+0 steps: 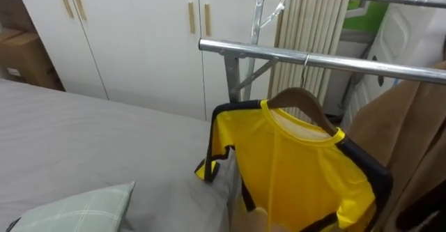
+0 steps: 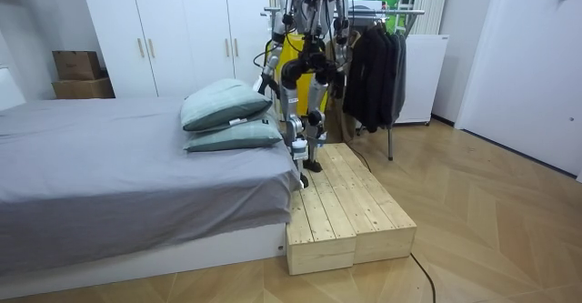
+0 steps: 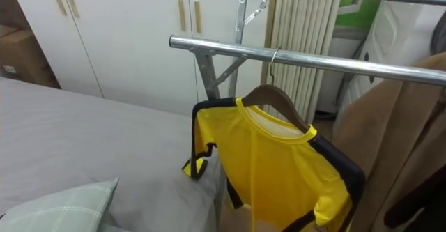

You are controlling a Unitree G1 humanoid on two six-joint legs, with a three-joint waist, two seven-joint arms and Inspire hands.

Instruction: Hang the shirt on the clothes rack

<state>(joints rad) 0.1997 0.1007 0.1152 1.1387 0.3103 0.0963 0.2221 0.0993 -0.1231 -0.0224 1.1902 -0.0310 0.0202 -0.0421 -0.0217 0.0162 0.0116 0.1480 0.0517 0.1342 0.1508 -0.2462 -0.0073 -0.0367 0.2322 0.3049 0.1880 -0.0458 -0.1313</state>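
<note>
Pillow lies nearest on the grey bed. Past the bed's edge, the yellow shirt hangs free on a wooden hanger hooked over the rack's rail. My hand by the pillows is held open; I cannot tell how the other is held.

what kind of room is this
Most likely a bedroom: a grey-sheeted bed with pillows, a white wardrobe along the wall, and a metal clothes rack carrying a yellow shirt on a hanger.
</note>
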